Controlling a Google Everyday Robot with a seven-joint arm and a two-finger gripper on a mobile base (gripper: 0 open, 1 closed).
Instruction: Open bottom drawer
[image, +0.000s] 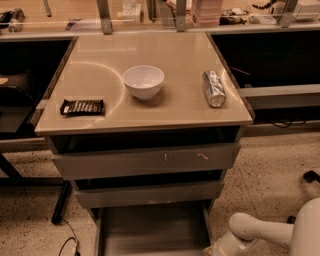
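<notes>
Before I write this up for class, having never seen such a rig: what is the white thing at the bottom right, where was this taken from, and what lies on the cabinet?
The white shape is the arm of a wheeled robot. Its hand sits at the picture's bottom edge, just right of the bottom drawer. It is mostly cut off, so I cannot tell whether it holds anything. There is only one camera view, looking down at the cabinet from the front. The bottom drawer stands pulled out, grey inside. On the cabinet top are a white bowl, a can lying on its side and a dark-wrapped snack bar.
</notes>
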